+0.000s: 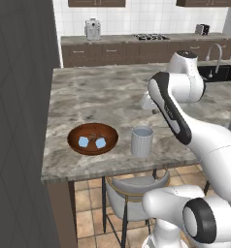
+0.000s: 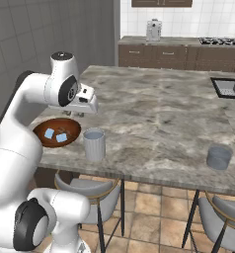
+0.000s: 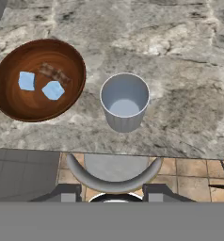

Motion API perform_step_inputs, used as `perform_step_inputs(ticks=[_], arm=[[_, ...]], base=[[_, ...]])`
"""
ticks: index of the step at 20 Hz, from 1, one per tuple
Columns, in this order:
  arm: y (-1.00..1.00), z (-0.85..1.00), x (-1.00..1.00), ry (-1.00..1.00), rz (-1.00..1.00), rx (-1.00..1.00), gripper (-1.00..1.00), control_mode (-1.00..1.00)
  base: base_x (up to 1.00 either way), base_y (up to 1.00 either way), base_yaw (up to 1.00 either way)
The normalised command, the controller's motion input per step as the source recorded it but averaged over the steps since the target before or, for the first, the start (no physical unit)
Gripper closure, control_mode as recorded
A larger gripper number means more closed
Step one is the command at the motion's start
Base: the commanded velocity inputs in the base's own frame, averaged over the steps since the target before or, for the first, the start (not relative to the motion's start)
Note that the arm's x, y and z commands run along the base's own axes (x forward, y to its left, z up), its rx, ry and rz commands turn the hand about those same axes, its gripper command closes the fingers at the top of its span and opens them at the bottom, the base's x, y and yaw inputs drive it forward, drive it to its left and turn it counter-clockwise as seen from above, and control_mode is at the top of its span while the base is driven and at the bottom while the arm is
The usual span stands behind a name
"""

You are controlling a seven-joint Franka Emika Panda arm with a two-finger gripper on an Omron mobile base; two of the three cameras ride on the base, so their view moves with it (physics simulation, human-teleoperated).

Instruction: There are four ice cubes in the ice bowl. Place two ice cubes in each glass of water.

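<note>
The ice bowl (image 1: 72, 140) (image 2: 39, 129) (image 3: 62, 52), glossy reddish-brown wood, sits near the front edge of the marble island. Two pale-blue ice cubes lie in it side by side: one ice cube (image 1: 83, 141) (image 2: 49, 133) (image 3: 26, 81) and its neighbour (image 1: 101, 143) (image 2: 61, 137) (image 3: 53, 90). A ribbed grey glass of water (image 1: 142, 141) (image 2: 94, 144) (image 3: 124, 113) stands just right of the bowl. A second glass (image 2: 219, 157) stands far to the right, near the front edge. My gripper (image 2: 74, 114) (image 3: 112, 193) hangs above the counter behind the bowl and near glass, fingers apart, nothing between them.
The island's front edge (image 3: 109, 151) runs just below bowl and glass, with grey stools (image 1: 132, 186) (image 2: 92, 190) tucked under it. A sink (image 2: 228, 88) lies at the far right. A dark wall (image 1: 20, 121) bounds the left end.
</note>
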Motion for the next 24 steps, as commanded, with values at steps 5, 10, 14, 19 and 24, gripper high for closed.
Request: perform_step_inputs(ticks=[5,10,14,19,24], arm=[[0.24,-0.06,-0.01,-0.01,0.01,-0.02,-1.0,-1.0],[0.45,-0.13,-0.03,0.0,0.01,-0.04,-1.0,-1.0],[0.55,-0.18,0.0,0.0,0.02,-0.11,-1.0,-1.0],[0.49,-0.22,0.0,0.0,0.04,-0.15,-1.0,-1.0],[0.3,-0.4,0.0,0.07,0.08,-0.1,-1.0,-1.0]], base=[[0.0,0.0,0.0],[0.0,0.0,0.0],[0.0,0.0,0.0],[0.0,0.0,0.0],[0.0,0.0,0.0]])
